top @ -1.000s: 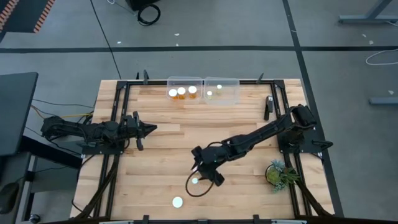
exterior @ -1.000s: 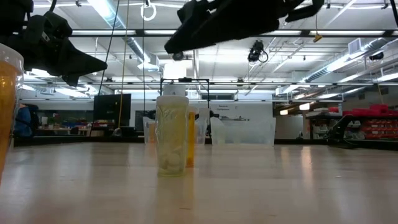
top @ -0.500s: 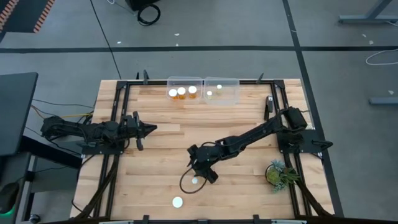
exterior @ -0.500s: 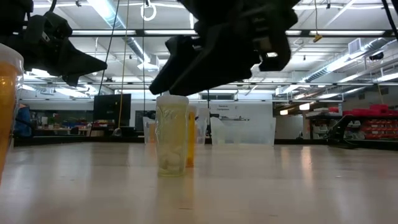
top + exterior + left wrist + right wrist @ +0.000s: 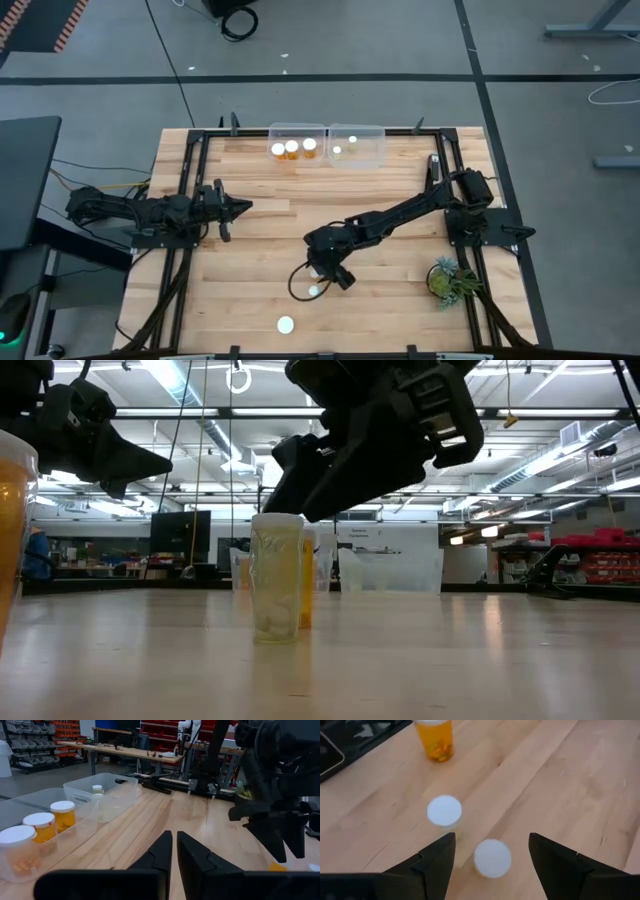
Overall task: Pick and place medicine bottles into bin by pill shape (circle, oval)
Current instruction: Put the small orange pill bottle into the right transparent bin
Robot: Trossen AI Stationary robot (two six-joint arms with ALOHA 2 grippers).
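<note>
Reaching is the step in hand, judged from the high view: the right gripper point(image 5: 322, 283) hangs over a white-capped bottle point(image 5: 313, 291) near the front of the surface point(image 5: 260, 225), with another bottle point(image 5: 286, 324) further toward the front edge. Three bottles already sit in the left bin point(image 5: 297, 144) and two in the right bin point(image 5: 357, 144) at the far edge. The left gripper point(image 5: 240, 208) waits at the left side, well apart. A green plant point(image 5: 447, 279) stands at the right, clear of the path.

Low view — the right gripper point(image 5: 300, 485) hovers just above a pale bottle point(image 5: 276, 577), not yet around it; an orange one point(image 5: 306, 582) stands close behind.

Left wrist view: its own fingers point(image 5: 172, 851) are pressed nearly together, holding nothing.

Right wrist view — the fingers point(image 5: 438, 857) are spread wide, one white cap point(image 5: 492, 858) between them, a second cap point(image 5: 444, 811) just beside, an orange bottle point(image 5: 435, 739) further off. The next move calls for a straight descent, then closing on the centred cap alone; the neighbouring bottle could be knocked.
</note>
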